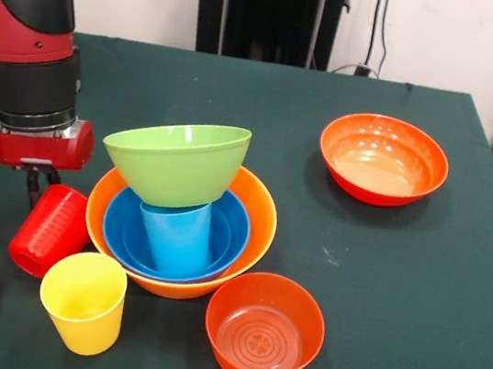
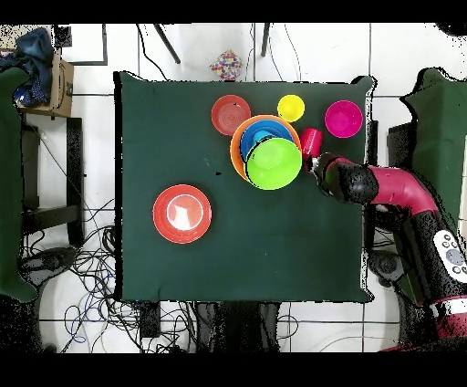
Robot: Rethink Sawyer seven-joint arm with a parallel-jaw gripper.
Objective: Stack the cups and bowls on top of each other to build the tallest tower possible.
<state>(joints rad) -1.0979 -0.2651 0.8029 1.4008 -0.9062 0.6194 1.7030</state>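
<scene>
gripper (image 1: 40,189) is down at the red cup (image 1: 51,230), which tilts just beside the tower (image 1: 181,221); cannot tell how the fingers stand. lime green bowl (image 1: 178,161) sits crooked on the light blue cup (image 1: 177,234). judgement: lift the red cup straight and clear, avoid nudging the pile.

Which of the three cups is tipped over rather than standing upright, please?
The red cup, tilted at the gripper. The yellow cup stands upright on the cloth; the light blue cup stands inside the tower.
</scene>
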